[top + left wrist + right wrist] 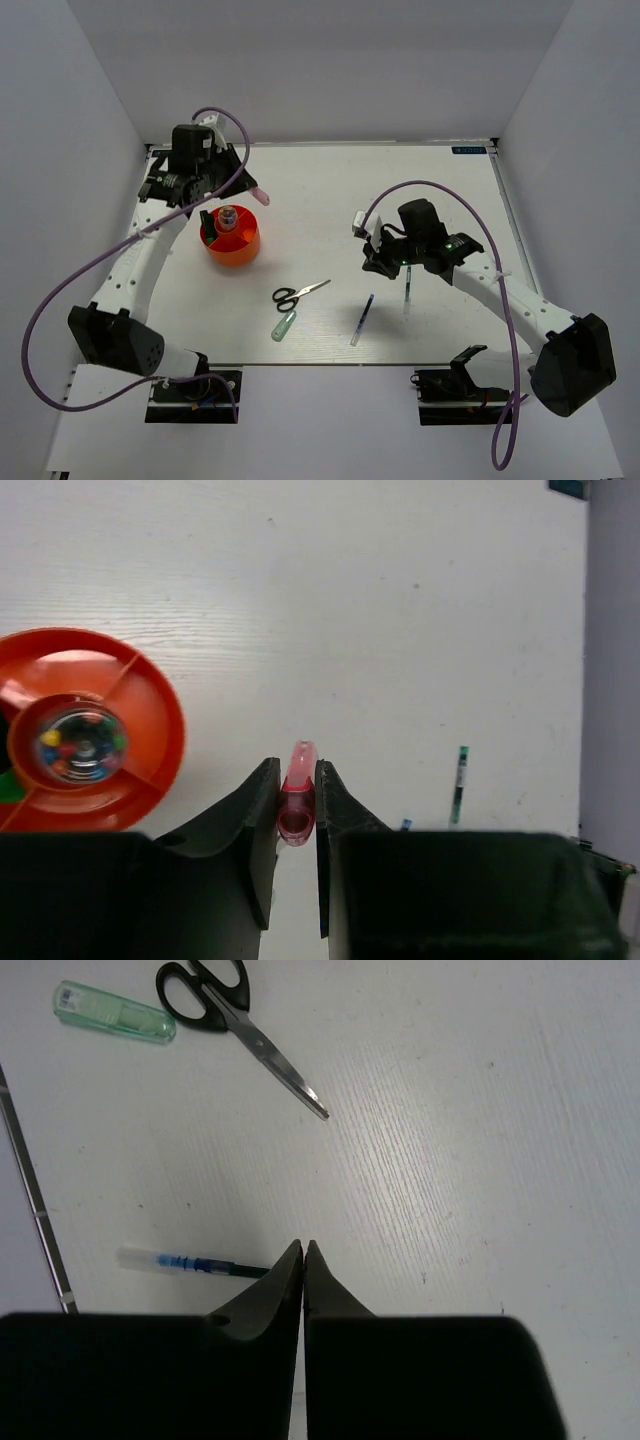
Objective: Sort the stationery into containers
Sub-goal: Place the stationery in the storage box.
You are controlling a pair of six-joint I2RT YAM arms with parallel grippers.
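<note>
My left gripper point(250, 188) is shut on a pink marker point(298, 798), held just right of the round orange-red container point(232, 240), whose rim point(160, 730) lies left of the fingers. The marker's end point(262, 197) sticks out past the fingertips. My right gripper point(303, 1248) hovers shut with nothing between its jaws, above the table at mid right point(370, 262). A blue pen point(190, 1263) lies just left of its tips. Black-handled scissors point(300, 293), a pale green tube point(284, 325) and a thin green pen point(407, 290) lie on the table.
The container's centre well holds small coloured bits point(82, 745), and a green-black item point(208, 226) stands in its left compartment. White walls close in the table point(330, 190) at the back and sides. Both arm bases sit at the near edge.
</note>
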